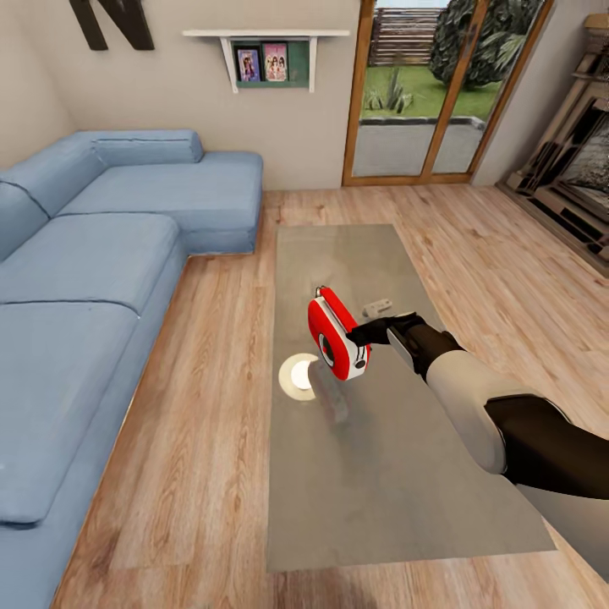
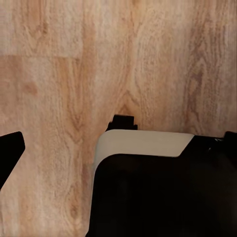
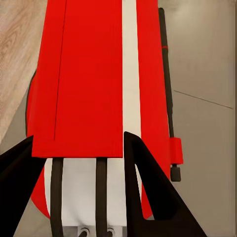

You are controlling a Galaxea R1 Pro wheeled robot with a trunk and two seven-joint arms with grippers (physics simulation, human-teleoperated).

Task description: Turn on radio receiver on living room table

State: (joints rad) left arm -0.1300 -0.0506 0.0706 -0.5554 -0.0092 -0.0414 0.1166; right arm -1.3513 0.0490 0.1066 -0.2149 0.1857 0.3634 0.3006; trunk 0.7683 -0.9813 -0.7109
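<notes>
The right gripper (image 1: 365, 331) clasps the rounded red radio (image 1: 337, 332) with white trim, lifted over the glossy grey table (image 1: 406, 482). Left gripper's state: empty.

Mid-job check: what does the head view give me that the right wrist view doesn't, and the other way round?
Head view alone: the blue sofa, the glass doors, the small grey gadget beyond the radio, and the radio receiver's round dial. Right wrist view alone: a close look along the radio's red body and white trim, its thin handle and the dark fingers on either side of it. Both share the radio held in the right gripper over the table, plus wood floor.
</notes>
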